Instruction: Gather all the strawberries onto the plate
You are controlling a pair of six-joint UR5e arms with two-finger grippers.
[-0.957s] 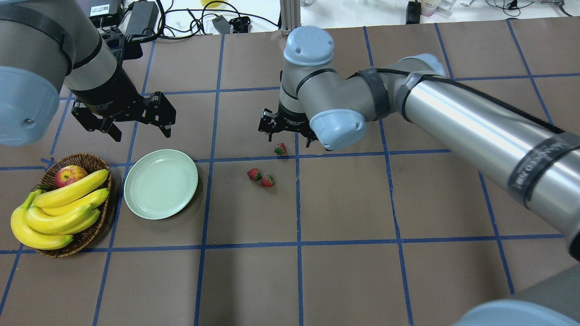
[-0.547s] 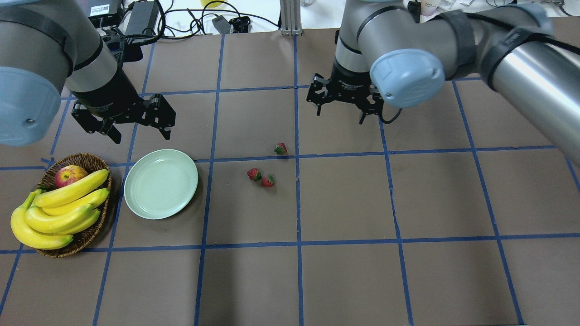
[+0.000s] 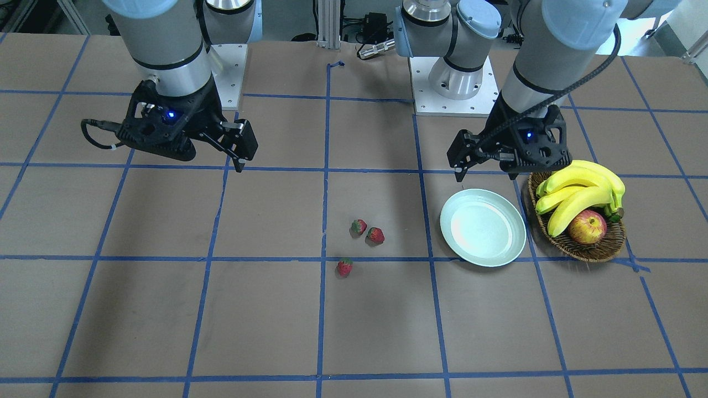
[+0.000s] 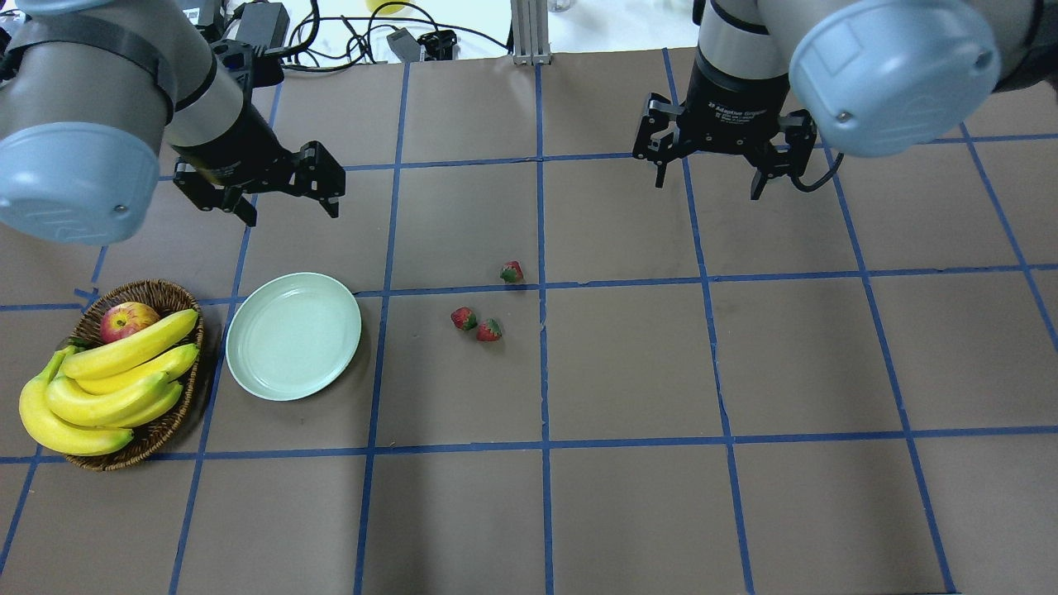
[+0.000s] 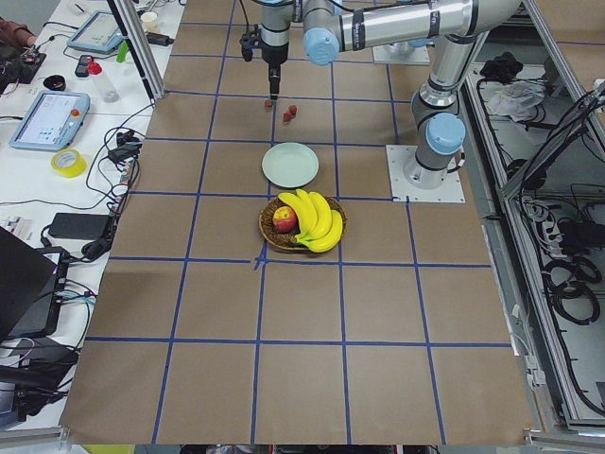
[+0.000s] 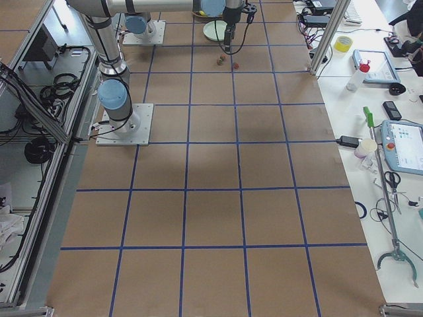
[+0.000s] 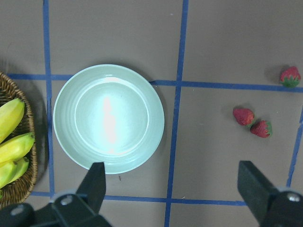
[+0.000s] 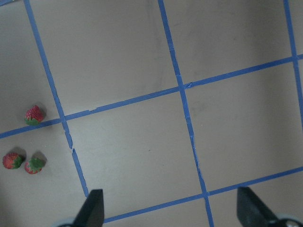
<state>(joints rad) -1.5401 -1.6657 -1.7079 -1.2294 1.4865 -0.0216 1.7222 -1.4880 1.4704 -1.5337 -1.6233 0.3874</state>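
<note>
Three strawberries (image 4: 488,330) lie on the table (image 4: 628,372) to the right of the plate (image 4: 293,336) — between my left gripper (image 4: 291,207) and right gripper (image 4: 707,186), both hanging spread and empty — neither clearly nearer by my reckoning, though the left one hangs closer to the plate.

L arm (image 4: 83,91) comes in high, wrist tilted down; the left gripper (image 4: 291,213) hangs in the air, jaws spread wide w/ nothing betw. them. R arm (image 4: 893,66) has its wrist vertical, and the right gripper (image 4: 707,190) points straight down, jaws also wide apart & empty. Both seem approx. level, though height is hard to judge.
</note>
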